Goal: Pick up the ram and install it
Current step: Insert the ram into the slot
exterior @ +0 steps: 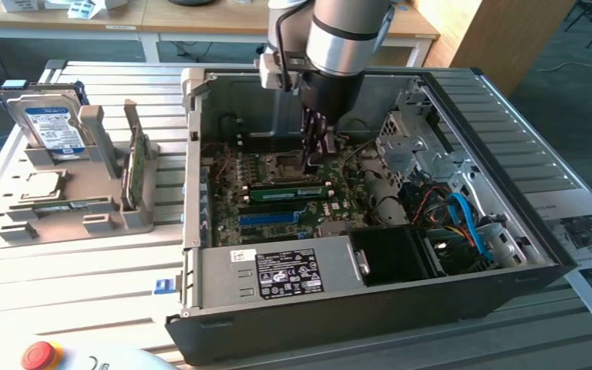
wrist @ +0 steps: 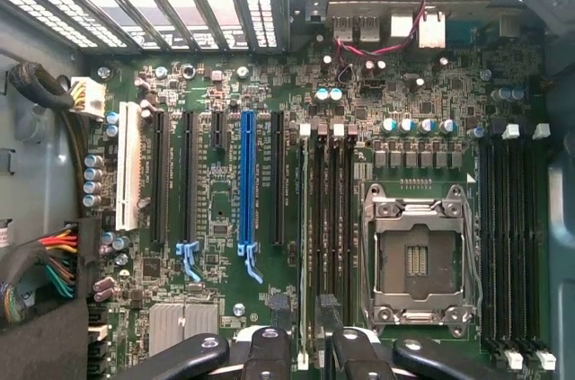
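Observation:
The ram [exterior: 289, 191], a narrow green stick, stands on edge in a slot of the motherboard [exterior: 265, 223] inside the open computer case. My gripper [exterior: 317, 154] hangs straight down into the case, its tips just above the ram's far end. In the wrist view the gripper [wrist: 305, 344] looks down on the memory slots. Its two dark fingers [wrist: 269, 344] stand apart, and the ram's thin pale top edge [wrist: 302, 245] runs between them. The gripper is open and nothing is held.
A blue slot strip [wrist: 247, 178] and the CPU socket [wrist: 418, 259] flank the memory slots. The power supply [exterior: 275, 274], cables [exterior: 461, 216] and case walls [exterior: 195, 154] crowd the arm. To the exterior view's left a grey rack holds a hard drive [exterior: 55, 123] and a green card [exterior: 136, 166].

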